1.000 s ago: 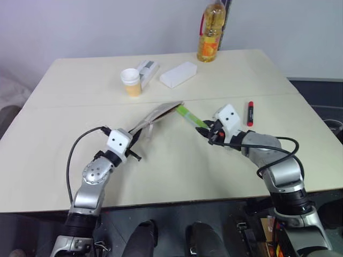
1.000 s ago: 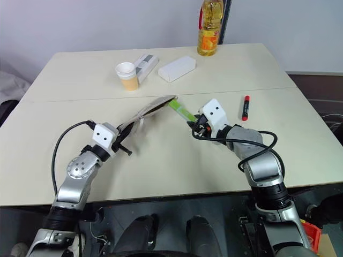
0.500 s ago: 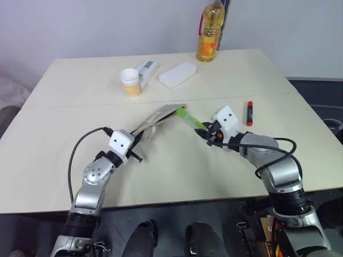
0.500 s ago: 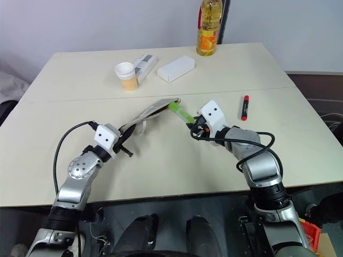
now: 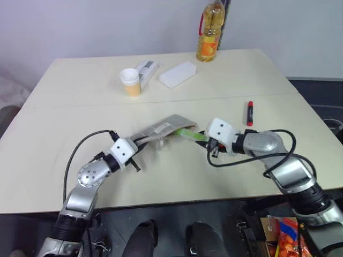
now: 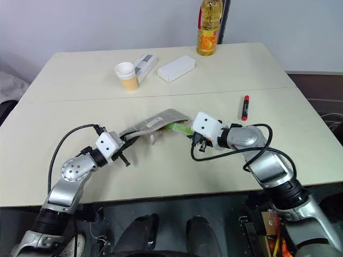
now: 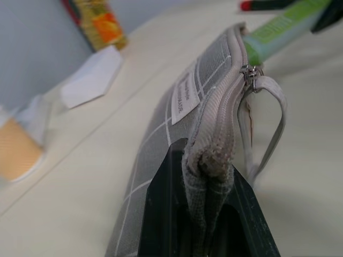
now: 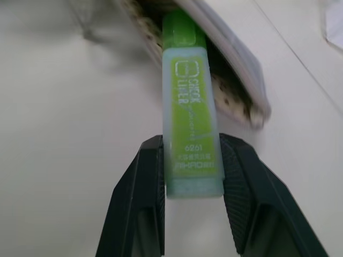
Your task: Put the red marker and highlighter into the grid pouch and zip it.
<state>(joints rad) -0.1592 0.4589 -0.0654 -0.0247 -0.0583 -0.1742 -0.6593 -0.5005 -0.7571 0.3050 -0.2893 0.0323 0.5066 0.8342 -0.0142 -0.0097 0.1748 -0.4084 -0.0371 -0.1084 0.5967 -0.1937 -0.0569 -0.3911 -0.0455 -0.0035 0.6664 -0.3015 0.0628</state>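
the highlighter point(image 8: 191, 107) has its green front end inside the open mouth of the grid pouch point(image 7: 185, 134), its rear end pinched between the fingers of the right hand point(image 8: 193, 176). the pouch lies near the middle of the worktop point(image 5: 177, 166), and the left hand point(image 7: 206, 214) is pressed together on its end away from the opening. the red marker point(image 5: 250, 113) lies on the worktop well to the right, apart from both hands. a paper cup point(image 5: 131, 82), a white box point(image 5: 178, 74) and an oil bottle point(image 5: 209, 32) stand at the far side.
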